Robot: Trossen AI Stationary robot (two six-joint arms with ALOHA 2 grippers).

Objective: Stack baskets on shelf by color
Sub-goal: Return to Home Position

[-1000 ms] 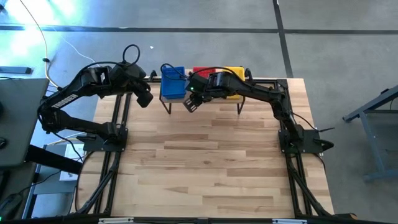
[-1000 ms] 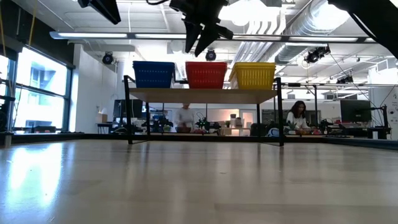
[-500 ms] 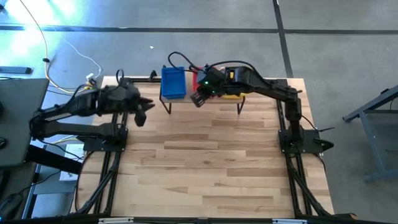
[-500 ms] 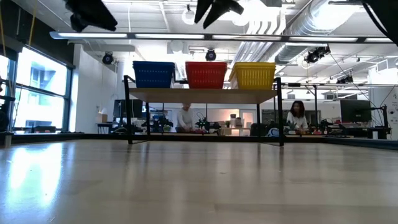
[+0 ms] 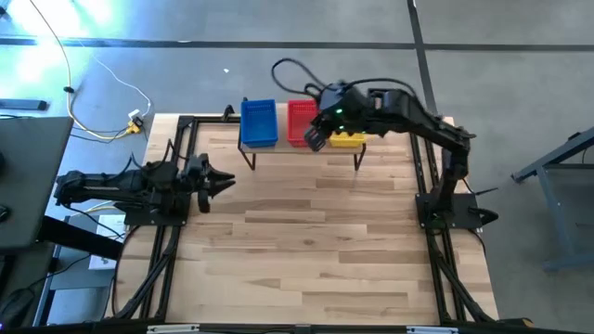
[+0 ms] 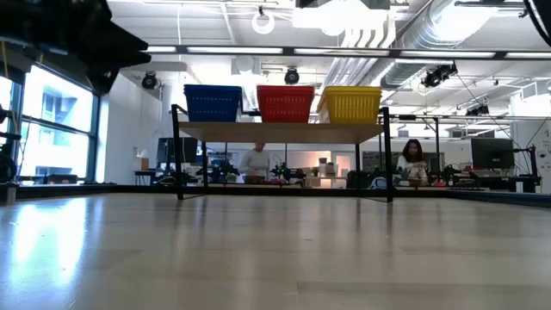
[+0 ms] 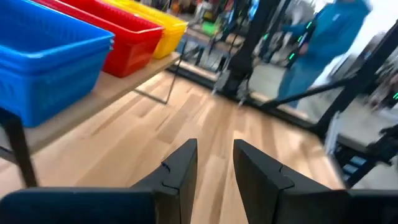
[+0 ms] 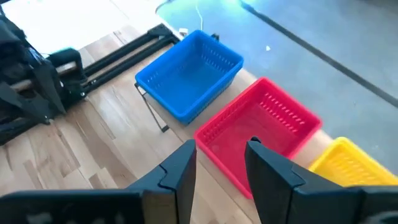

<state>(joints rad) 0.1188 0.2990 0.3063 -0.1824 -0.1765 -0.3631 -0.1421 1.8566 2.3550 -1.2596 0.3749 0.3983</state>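
Three colour groups are being carried by the low light-wood plank shelf on thin black legs (image 6: 280, 132), which is standing along the far edge of the large wooden tabletop (image 5: 316, 241). The blue rectangular plastic mesh basket (image 5: 259, 123) is sitting toward the far left corner, the red rectangular plastic mesh basket (image 5: 299, 121) in the middle, and the yellow rectangular plastic mesh basket (image 5: 351, 140) toward the far right corner. The three are sitting just beside one another. How many baskets are nested beneath each top one cannot be told.

The left gripper (image 5: 223, 179) is being held low near the left edge of the tabletop, on a folded arm, well apart from the shelf. Its fingers are standing slightly apart with nothing between them. The right gripper (image 5: 316, 139) is being held above the shelf, over the line where the red and yellow baskets meet. Its fingers are likewise apart and gripping nothing.

Sorting is being judged as complete, and the step in hand as the homing of both arms. The next move is being judged to call for lifting the right gripper clear of the basket rims first, then drawing it toward the right edge, so that no basket is caught. Little beyond settling is being required of the left arm.
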